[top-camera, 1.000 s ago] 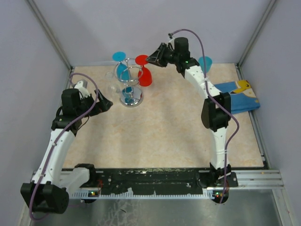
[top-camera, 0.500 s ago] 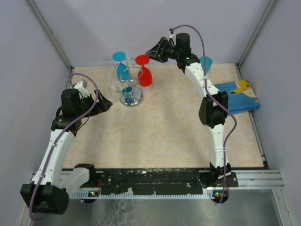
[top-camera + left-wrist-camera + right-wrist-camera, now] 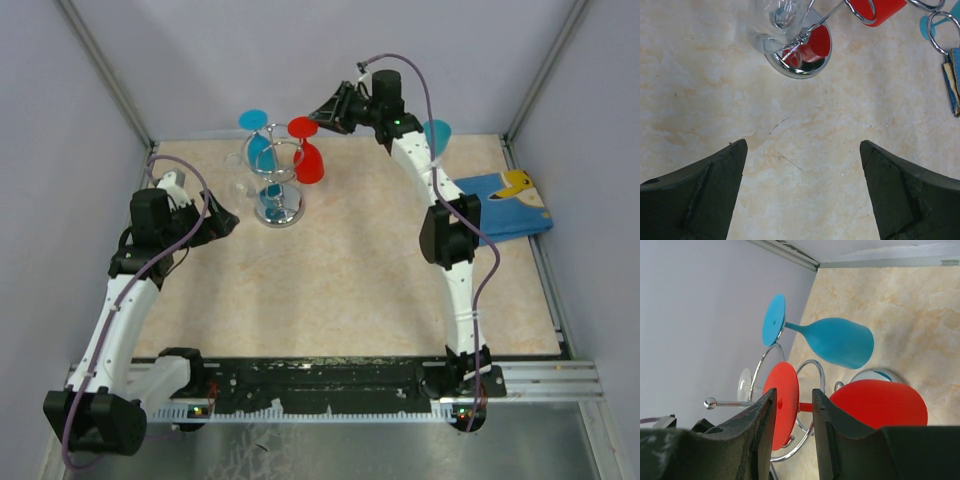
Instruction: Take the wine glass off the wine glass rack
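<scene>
The silver wire wine glass rack (image 3: 279, 207) stands at the back left of the table, with a red wine glass (image 3: 309, 163), a blue one (image 3: 262, 150) and a clear one (image 3: 240, 175) hanging bowl-down on its loops. My right gripper (image 3: 318, 122) is at the red glass's round foot. In the right wrist view, its jaws (image 3: 794, 397) are a little apart, with the red foot (image 3: 785, 400) and stem between them. The red bowl (image 3: 880, 402) and blue glass (image 3: 840, 340) lie beyond. My left gripper (image 3: 225, 222) is open and empty left of the rack, above bare table (image 3: 802, 150).
Another blue glass (image 3: 436, 135) stands at the back right behind my right arm. A blue and yellow flat item (image 3: 510, 205) lies at the right edge. Grey walls close the back and sides. The rack's chrome base (image 3: 805, 55) shows in the left wrist view.
My right gripper has moved slightly to the red glass's foot. The left arm and the glasses have not moved.
</scene>
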